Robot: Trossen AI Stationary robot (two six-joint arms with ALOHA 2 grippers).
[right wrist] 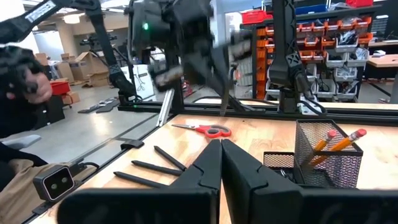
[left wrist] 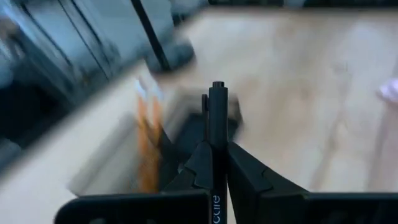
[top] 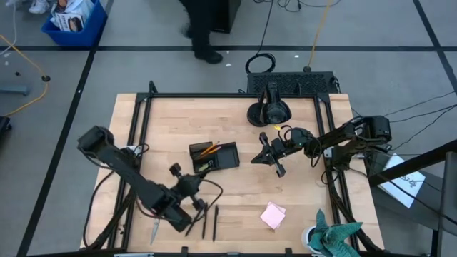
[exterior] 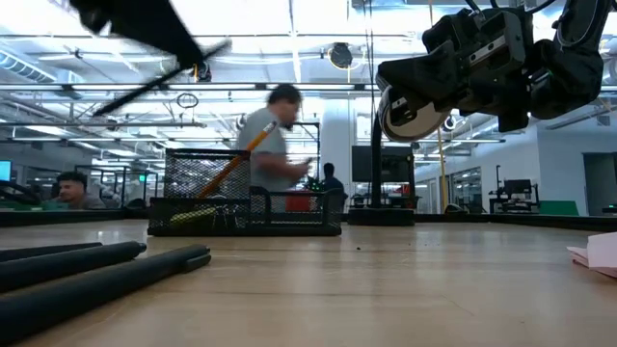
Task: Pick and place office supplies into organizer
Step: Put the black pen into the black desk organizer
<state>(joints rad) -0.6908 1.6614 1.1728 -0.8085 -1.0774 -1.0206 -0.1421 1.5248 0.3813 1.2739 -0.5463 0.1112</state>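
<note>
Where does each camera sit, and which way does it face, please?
High: overhead, looking straight down on the table; both arms show, with left gripper and right gripper.
Low: at tabletop height, level toward the organizer and the room; both arms hang in from above.
Left wrist: on the left arm, looking past its gripper, shut on a pen, toward the blurred organizer.
Right wrist: on the right arm, looking past its shut gripper at the scissors and the left arm.
Shared: high, low and right wrist all show the organizer.
</note>
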